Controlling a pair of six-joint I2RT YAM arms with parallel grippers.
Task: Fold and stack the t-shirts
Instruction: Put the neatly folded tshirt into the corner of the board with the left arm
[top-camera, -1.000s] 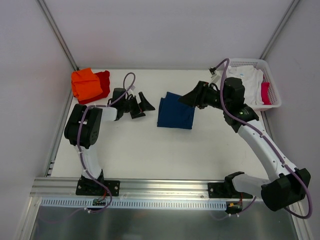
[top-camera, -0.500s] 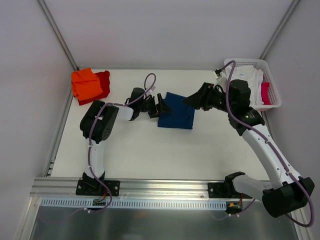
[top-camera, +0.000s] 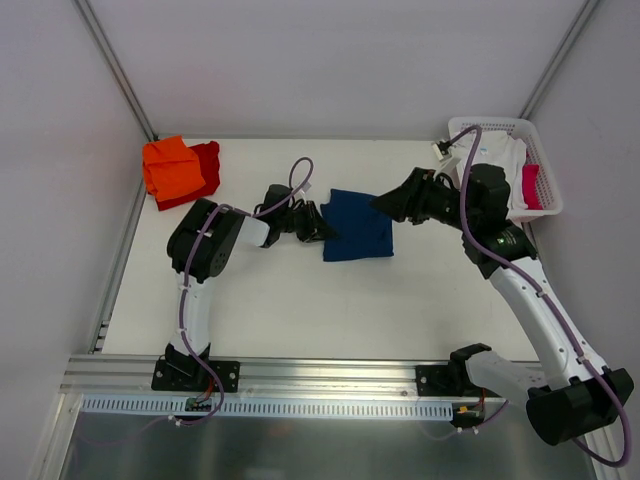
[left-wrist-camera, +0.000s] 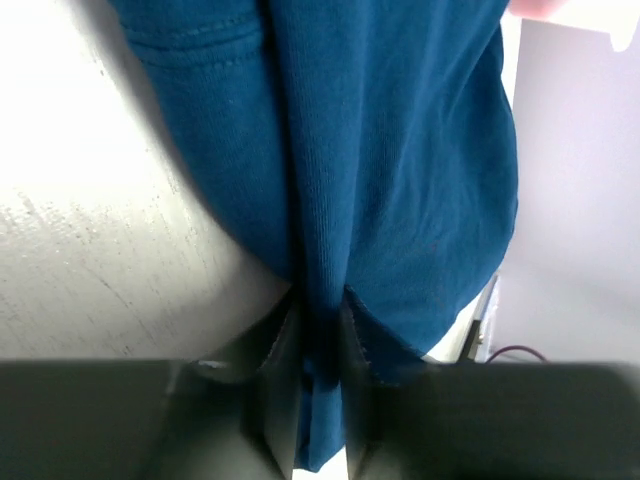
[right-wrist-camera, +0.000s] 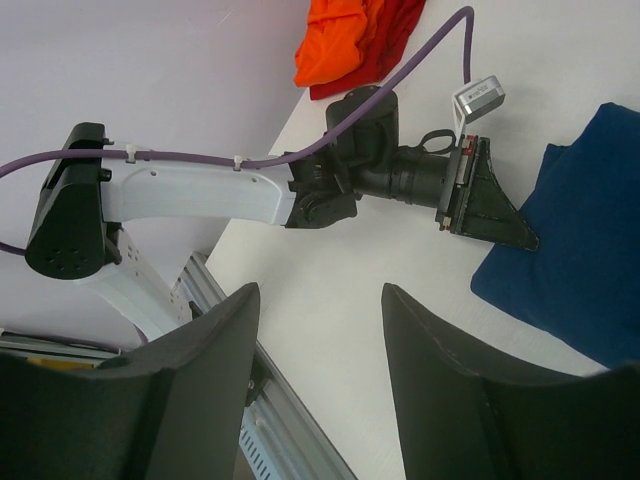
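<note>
Folded navy t-shirt (top-camera: 358, 225) — near-square, slightly skewed.

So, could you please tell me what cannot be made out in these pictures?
Print on the navy t-shirt: out of sight in every view; only plain folded cloth shows.
The red t-shirt: top view, mostly covered by the orange t-shirt.
Contents of the basket: top view, partly hidden by the right arm.
The left hand: left wrist view, fingertips buried in navy cloth, body blurred at the bottom edge.
</note>
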